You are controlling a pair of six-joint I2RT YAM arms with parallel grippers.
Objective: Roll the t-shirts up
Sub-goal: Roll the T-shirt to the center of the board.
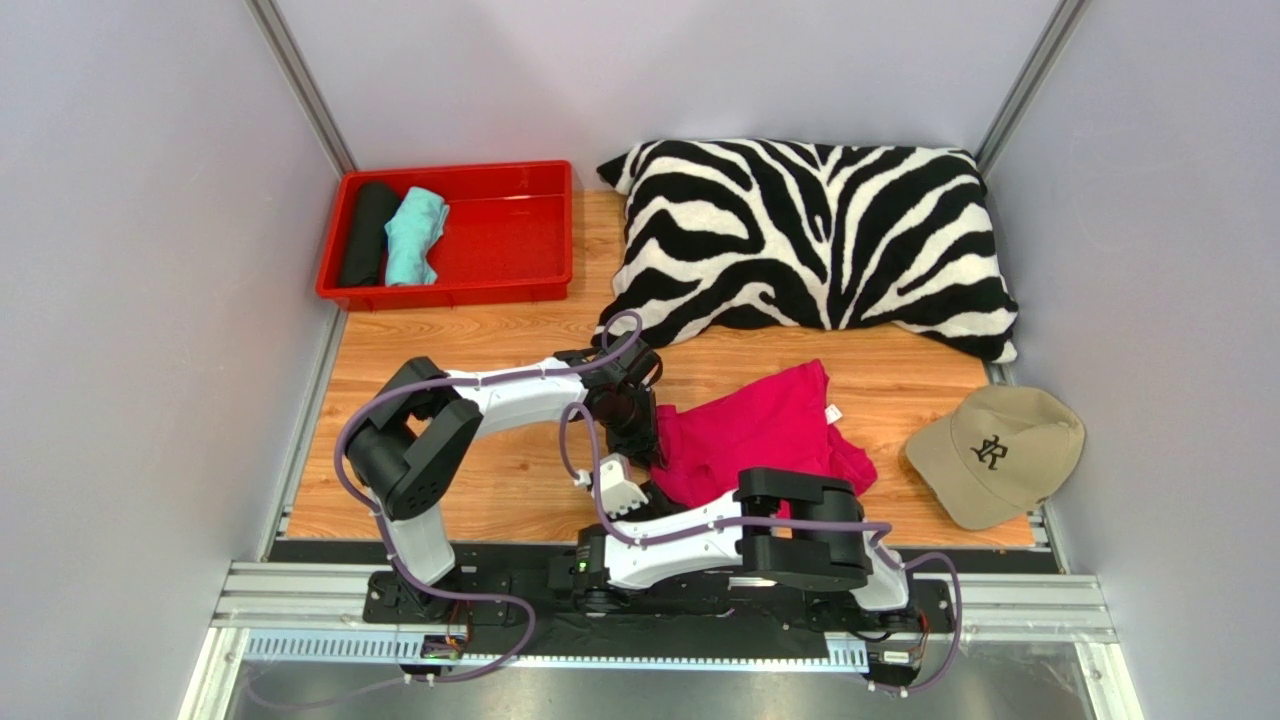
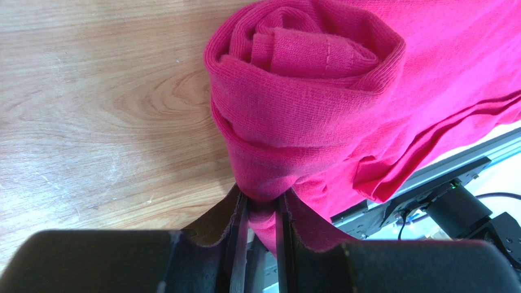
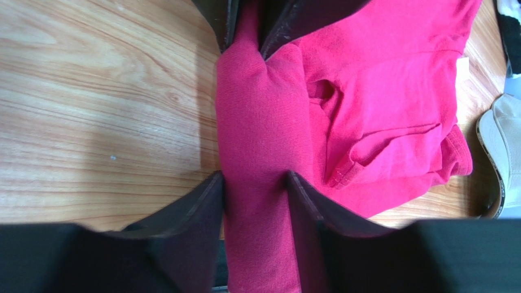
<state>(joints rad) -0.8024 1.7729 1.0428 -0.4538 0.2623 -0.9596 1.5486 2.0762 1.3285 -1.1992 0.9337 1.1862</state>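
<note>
I'm pinching the pink t-shirt (image 2: 293, 122) roll's 6 o'clock end in my left gripper (image 2: 261, 206), right gripper (image 3: 254, 183) closing on the roll just beside it — light, floppy, probably unrolling if slackened.

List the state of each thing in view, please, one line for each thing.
pink t-shirt, partly rolled along one edge, the rest lying loose
left tool, shut on one end of the roll
right tool, closing around the roll beside the left one
black t-shirt, rolled, in the red tray
teal t-shirt, rolled, beside the black one
beige cap, crown up
zebra pillow, lying flat
</note>
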